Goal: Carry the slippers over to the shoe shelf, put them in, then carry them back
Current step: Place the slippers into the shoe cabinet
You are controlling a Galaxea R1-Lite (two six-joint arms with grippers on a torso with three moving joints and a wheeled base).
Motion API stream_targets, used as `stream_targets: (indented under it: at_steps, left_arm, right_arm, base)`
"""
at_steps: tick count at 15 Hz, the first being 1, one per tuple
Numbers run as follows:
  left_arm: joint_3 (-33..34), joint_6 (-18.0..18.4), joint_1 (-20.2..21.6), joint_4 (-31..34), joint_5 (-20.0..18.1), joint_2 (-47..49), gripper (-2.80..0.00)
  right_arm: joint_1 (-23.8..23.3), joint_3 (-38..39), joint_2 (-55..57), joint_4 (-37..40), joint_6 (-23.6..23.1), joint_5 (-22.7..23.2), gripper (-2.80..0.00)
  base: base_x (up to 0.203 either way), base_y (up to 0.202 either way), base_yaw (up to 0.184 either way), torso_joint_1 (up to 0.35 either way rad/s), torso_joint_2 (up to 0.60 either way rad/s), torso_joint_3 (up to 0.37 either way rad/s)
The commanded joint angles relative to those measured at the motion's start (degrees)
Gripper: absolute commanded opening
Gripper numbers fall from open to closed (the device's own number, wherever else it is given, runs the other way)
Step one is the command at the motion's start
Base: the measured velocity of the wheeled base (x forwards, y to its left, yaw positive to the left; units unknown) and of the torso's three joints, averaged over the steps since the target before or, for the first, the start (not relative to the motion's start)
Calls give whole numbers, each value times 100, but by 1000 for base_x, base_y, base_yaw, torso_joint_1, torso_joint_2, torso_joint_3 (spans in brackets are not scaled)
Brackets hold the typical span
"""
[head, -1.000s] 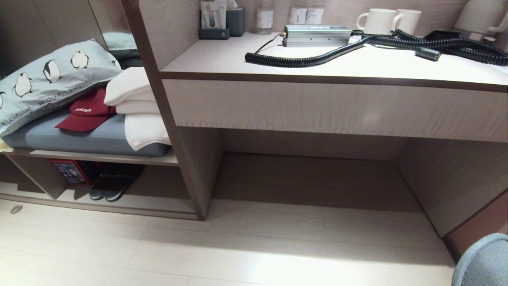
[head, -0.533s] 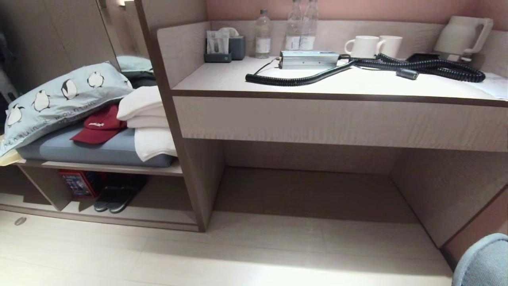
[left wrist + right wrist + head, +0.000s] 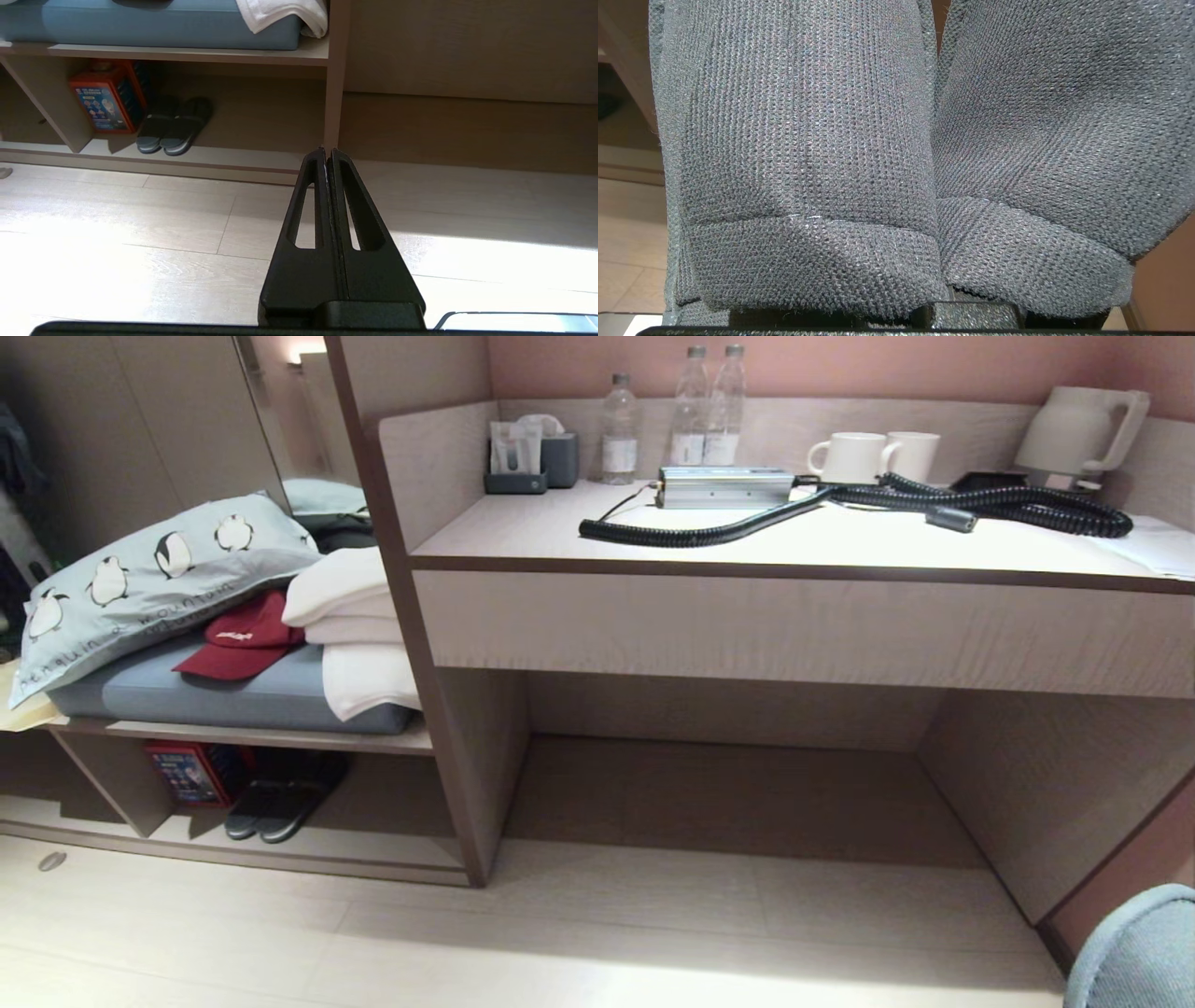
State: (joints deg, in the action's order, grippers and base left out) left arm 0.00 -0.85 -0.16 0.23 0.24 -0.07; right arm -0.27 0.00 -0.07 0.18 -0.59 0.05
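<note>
Two grey knit slippers point(image 3: 896, 154) fill the right wrist view side by side, touching, toes nearest the camera. Pale floor point(image 3: 626, 252) and beige board point(image 3: 621, 158) show past one side, possibly the shelf base.

The left gripper point(image 3: 327, 151) has two long matte black fingers point(image 3: 308, 205) that taper to slim tips, each pierced by a narrow elongated slot. They rise from a wider, blocky black base with a flat front edge. Of the right gripper only a dark, faintly speckled block shows.
</note>
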Motion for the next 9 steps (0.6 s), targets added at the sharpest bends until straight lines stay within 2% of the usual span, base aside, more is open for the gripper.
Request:
stream_targets:
  at_steps: [1,3,9]
  left_arm:
    - [9,-3,-2,-1,2,7,-280]
    - [9,-3,-2,-5,2,7,-280]
    - [9,-3,-2,3,2,7,-280]
  right_arm:
    - [0,0,-10,-1,-2,3,-280]
    - [0,0,-10,-1,-2,3,-280]
    - [0,0,-10,-1,-2,3,-280]
  base:
    - [8,45,-11,4,-3,4]
    - [3,134,-5,2,0,4]
    - [0,195,-3,3,2,4]
